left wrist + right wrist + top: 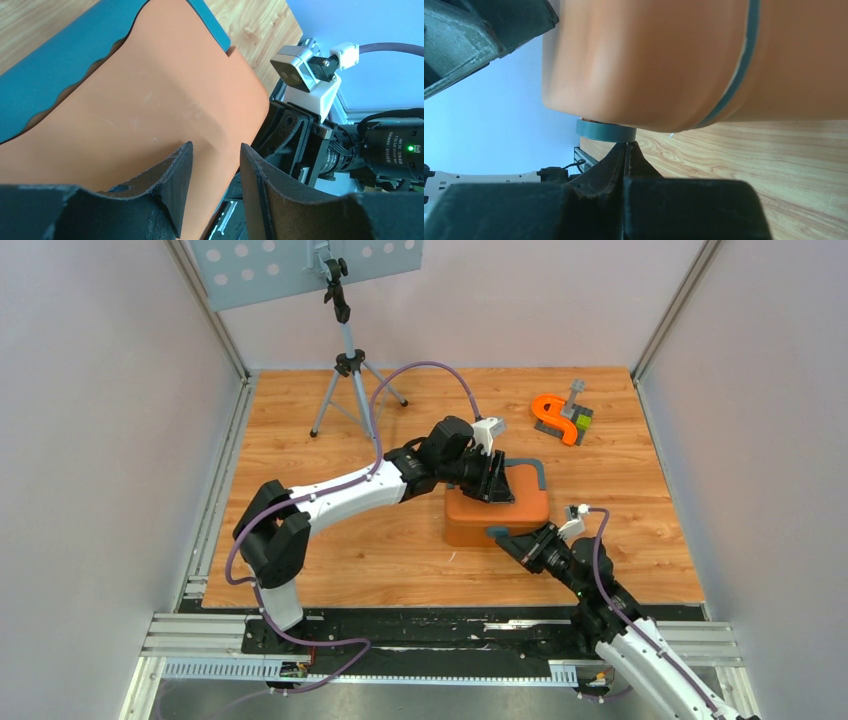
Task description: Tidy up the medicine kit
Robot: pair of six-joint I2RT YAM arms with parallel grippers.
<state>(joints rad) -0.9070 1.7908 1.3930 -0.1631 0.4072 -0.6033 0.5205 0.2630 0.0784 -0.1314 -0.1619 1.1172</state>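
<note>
The medicine kit [500, 512], an orange box with its lid down, lies in the middle of the wooden table. Its grey handle [538, 472] points to the far right. My left gripper [497, 480] hovers over the lid, close to it. In the left wrist view its fingers [216, 146] stand open over the orange lid [150, 100], nothing between them. My right gripper [508, 537] is at the box's near side. In the right wrist view it [626, 144] is shut, its tips touching the grey latch [606, 131] under the orange wall [649, 60].
A small orange curved piece with a grey part [560, 417] lies at the far right of the table. A camera tripod [345, 370] stands at the back left. Grey walls close in both sides. The right arm's wrist [320, 150] sits just past the lid's edge.
</note>
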